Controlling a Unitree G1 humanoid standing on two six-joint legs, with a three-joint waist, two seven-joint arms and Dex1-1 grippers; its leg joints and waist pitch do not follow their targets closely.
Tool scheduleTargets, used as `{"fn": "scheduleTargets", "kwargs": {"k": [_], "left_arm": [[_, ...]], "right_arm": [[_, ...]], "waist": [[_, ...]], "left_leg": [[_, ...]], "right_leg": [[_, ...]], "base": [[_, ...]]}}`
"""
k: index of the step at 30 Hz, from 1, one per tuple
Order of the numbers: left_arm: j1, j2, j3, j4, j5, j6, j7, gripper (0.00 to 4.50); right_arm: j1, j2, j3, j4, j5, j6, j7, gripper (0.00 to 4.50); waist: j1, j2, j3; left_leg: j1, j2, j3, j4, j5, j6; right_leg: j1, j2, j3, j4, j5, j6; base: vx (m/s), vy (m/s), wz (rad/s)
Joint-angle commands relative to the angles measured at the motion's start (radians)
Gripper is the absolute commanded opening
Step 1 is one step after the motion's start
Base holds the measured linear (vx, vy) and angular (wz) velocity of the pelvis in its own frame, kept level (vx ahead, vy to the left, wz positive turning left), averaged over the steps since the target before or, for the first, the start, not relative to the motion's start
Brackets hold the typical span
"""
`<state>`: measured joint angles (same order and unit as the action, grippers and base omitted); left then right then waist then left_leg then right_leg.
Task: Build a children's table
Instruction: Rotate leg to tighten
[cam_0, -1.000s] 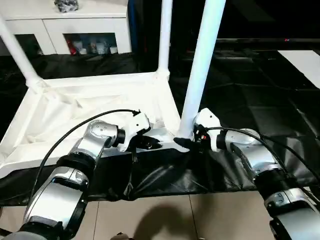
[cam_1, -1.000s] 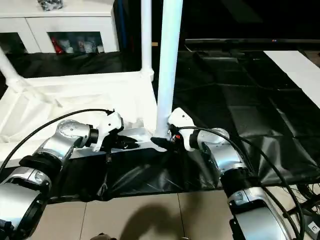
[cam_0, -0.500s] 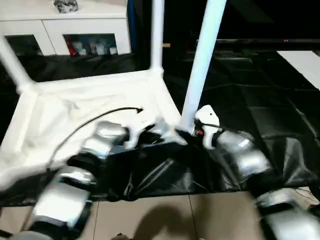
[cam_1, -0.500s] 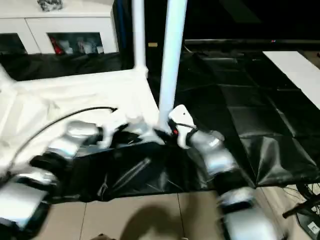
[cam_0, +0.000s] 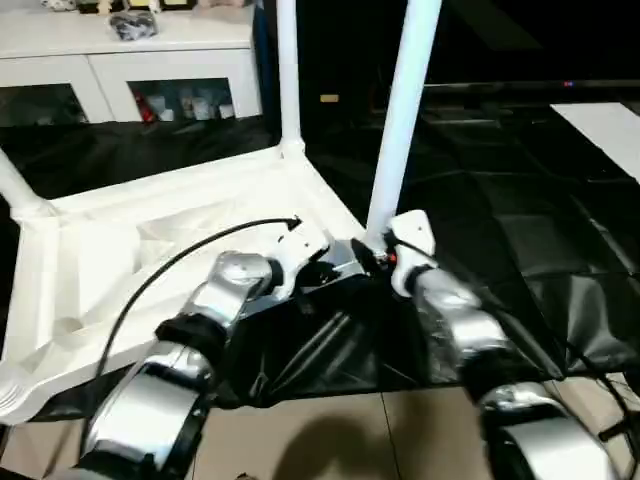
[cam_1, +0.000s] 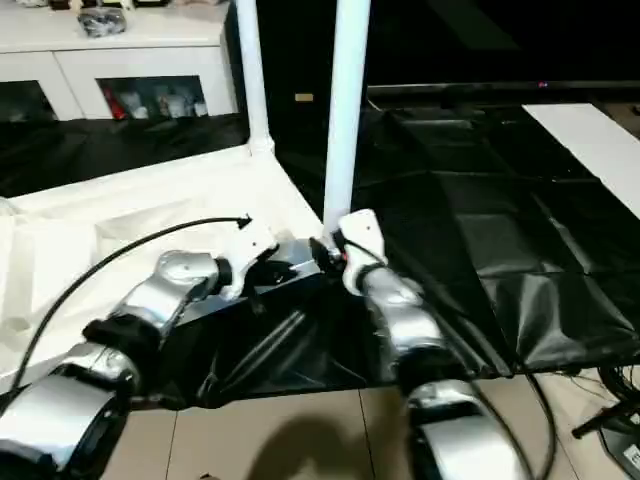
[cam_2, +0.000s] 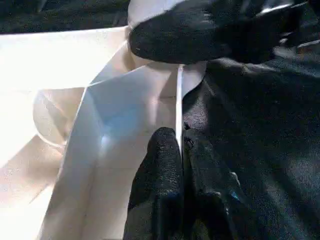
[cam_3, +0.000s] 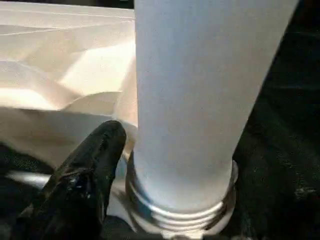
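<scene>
The white tabletop (cam_0: 100, 230) lies upside down on black cloth. Three white legs stand up from its corners: a near leg (cam_0: 400, 120), a back leg (cam_0: 288, 80) and a left leg (cam_0: 20, 190). My left gripper (cam_2: 181, 137) is shut on the thin rim of the tabletop, close to the near corner (cam_0: 345, 262). My right gripper (cam_0: 372, 255) is at the base of the near leg (cam_3: 190, 100). It is open: one of its fingers (cam_3: 90, 170) stands just off the leg's threaded end, and the other is hidden behind the leg.
A white cabinet (cam_0: 150, 60) with glass doors stands at the back left. A flat white board (cam_0: 605, 120) lies at the far right. The black cloth (cam_0: 520, 230) is wrinkled under my arms and ends at the tiled floor (cam_0: 330, 430) in front.
The view has shifted. Both arms now reach further forward, and the tabletop's near corner lies further from the cloth's front edge. The left gripper has kept hold of the rim.
</scene>
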<state>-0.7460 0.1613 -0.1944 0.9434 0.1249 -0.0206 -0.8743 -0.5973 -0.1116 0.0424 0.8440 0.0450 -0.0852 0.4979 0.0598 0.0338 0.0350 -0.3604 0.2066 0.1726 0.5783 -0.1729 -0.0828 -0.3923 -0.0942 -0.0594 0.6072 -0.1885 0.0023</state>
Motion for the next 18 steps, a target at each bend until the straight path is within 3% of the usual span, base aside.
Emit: {"fn": "scheduleTargets", "kwargs": {"k": [1, 2, 4, 7, 9, 10, 12, 13, 14, 15, 17, 18], "left_arm": [[0.032, -0.017, -0.019, -0.016, -0.040, -0.051, -0.073, 0.00], [0.040, -0.010, -0.013, -0.028, -0.056, -0.055, -0.110, 0.00], [0.052, 0.005, -0.006, -0.048, -0.077, -0.059, -0.166, 0.00], [0.073, 0.044, 0.001, -0.076, -0.107, -0.075, -0.267, 0.00], [0.079, 0.057, 0.005, -0.088, -0.119, -0.073, -0.303, 0.00], [0.084, 0.069, 0.005, -0.098, -0.129, -0.072, -0.337, 0.00], [0.091, 0.084, 0.002, -0.112, -0.139, -0.069, -0.378, 0.00], [0.100, 0.100, -0.005, -0.129, -0.147, -0.068, -0.420, 0.00], [0.100, 0.100, -0.005, -0.129, -0.147, -0.068, -0.420, 0.00], [0.103, 0.106, -0.009, -0.136, -0.148, -0.068, -0.433, 0.00], [0.110, 0.129, -0.029, -0.142, -0.130, -0.075, -0.464, 0.00], [0.111, 0.145, -0.039, -0.133, -0.110, -0.088, -0.473, 0.00]], "right_arm": [[-0.003, 0.008, 0.080, -0.053, 0.002, -0.030, 0.143, 3.94], [-0.002, -0.016, 0.088, -0.061, -0.001, -0.034, 0.180, 3.94], [0.001, -0.053, 0.096, -0.078, 0.003, -0.034, 0.252, 3.94], [0.019, -0.137, 0.130, -0.131, 0.034, -0.028, 0.475, 3.94], [0.023, -0.167, 0.140, -0.140, 0.043, -0.024, 0.558, 3.94], [0.023, -0.186, 0.147, -0.141, 0.043, -0.027, 0.601, 3.94], [0.020, -0.204, 0.153, -0.140, 0.042, -0.035, 0.639, 3.69], [0.016, -0.218, 0.158, -0.137, 0.042, -0.036, 0.670, 3.69], [0.016, -0.218, 0.158, -0.137, 0.042, -0.036, 0.670, 3.69], [0.013, -0.221, 0.159, -0.135, 0.043, -0.033, 0.677, 3.61], [0.005, -0.237, 0.174, -0.122, 0.029, -0.039, 0.711, 3.55], [0.001, -0.248, 0.187, -0.117, 0.018, -0.046, 0.737, 3.38]], "waist": [[0.004, -0.012, -0.053], [0.004, -0.016, -0.055], [0.009, -0.016, -0.065], [0.017, -0.017, -0.064], [0.025, -0.021, -0.062], [0.027, -0.030, -0.059], [0.033, -0.023, -0.055], [0.033, -0.023, -0.055], [0.034, -0.027, -0.053], [0.032, -0.024, -0.051], [0.031, -0.030, -0.049], [0.033, -0.027, -0.051]], "left_leg": [[-0.001, 0.013, 0.000, -0.072, -0.302, 0.053], [-0.004, 0.011, 0.002, -0.068, -0.275, 0.061], [-0.010, 0.013, 0.006, -0.056, -0.152, 0.101], [-0.013, 0.013, 0.010, -0.049, -0.122, 0.143], [-0.011, 0.018, 0.010, -0.049, -0.133, 0.158], [-0.010, 0.019, 0.012, -0.052, -0.145, 0.154], [-0.005, 0.024, 0.010, -0.058, -0.180, 0.126], [-0.005, 0.024, 0.010, -0.058, -0.180, 0.126], [-0.005, 0.024, 0.009, -0.060, -0.198, 0.115], [-0.003, 0.025, 0.009, -0.064, -0.218, 0.095], [-0.004, 0.024, 0.009, -0.065, -0.224, 0.089], [-0.003, 0.025, 0.007, -0.066, -0.223, 0.084]], "right_leg": [[0.041, -0.044, 0.034, -0.086, -0.236, -0.206], [0.044, -0.043, 0.034, -0.082, -0.202, -0.216], [0.047, -0.039, 0.031, -0.061, -0.019, -0.261], [0.049, -0.037, 0.026, -0.051, 0.053, -0.287], [0.048, -0.041, 0.025, -0.052, 0.020, -0.287], [0.047, -0.041, 0.025, -0.056, -0.020, -0.281], [0.042, -0.045, 0.028, -0.063, -0.114, -0.270], [0.042, -0.045, 0.028, -0.063, -0.114, -0.270], [0.041, -0.044, 0.028, -0.063, -0.142, -0.266], [0.039, -0.045, 0.030, -0.068, -0.178, -0.255], [0.039, -0.044, 0.030, -0.069, -0.190, -0.250], [0.040, -0.046, 0.030, -0.069, -0.201, -0.243]], "base": [[0.000, 0.000, 0.00], [0.000, 0.000, 0.00], [0.000, 0.000, 0.00], [0.000, 0.000, 0.00], [0.000, 0.000, 0.00], [0.000, 0.000, 0.00], [0.000, 0.000, 0.00], [0.000, 0.000, 0.00], [0.000, 0.000, 0.00], [0.000, 0.000, 0.00], [0.000, 0.000, 0.00], [0.000, 0.000, 0.00]]}}
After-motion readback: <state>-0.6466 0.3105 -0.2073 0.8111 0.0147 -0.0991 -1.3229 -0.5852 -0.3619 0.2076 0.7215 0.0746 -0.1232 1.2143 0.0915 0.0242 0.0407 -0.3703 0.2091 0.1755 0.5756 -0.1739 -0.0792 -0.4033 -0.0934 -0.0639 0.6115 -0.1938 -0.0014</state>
